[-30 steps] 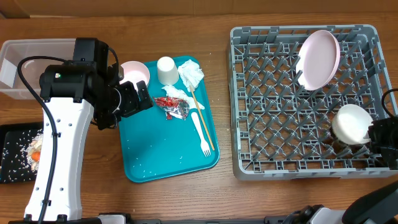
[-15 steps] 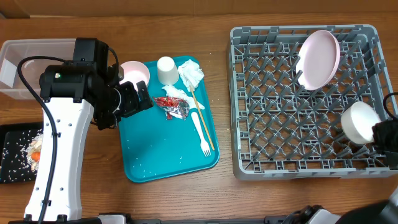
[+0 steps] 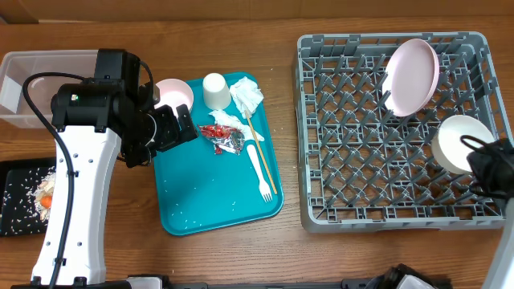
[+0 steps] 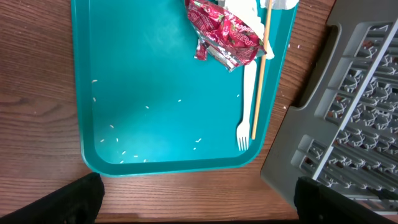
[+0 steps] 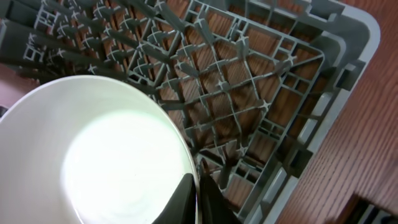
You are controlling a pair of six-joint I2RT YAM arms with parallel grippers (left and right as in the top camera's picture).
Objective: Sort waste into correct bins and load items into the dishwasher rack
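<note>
White bowl [image 3: 456, 143] tilted, held by right gripper

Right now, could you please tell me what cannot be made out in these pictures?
- Clear tub: overhead, the left arm covers most of its inside.
- Black tray: overhead, cut by the left edge and the arm; its waste shows only partly.
- Held bowl: right wrist, cut by the frame's edges; whether it touches the rack is unclear.
- Chopsticks: overhead, too thin to count.
</note>
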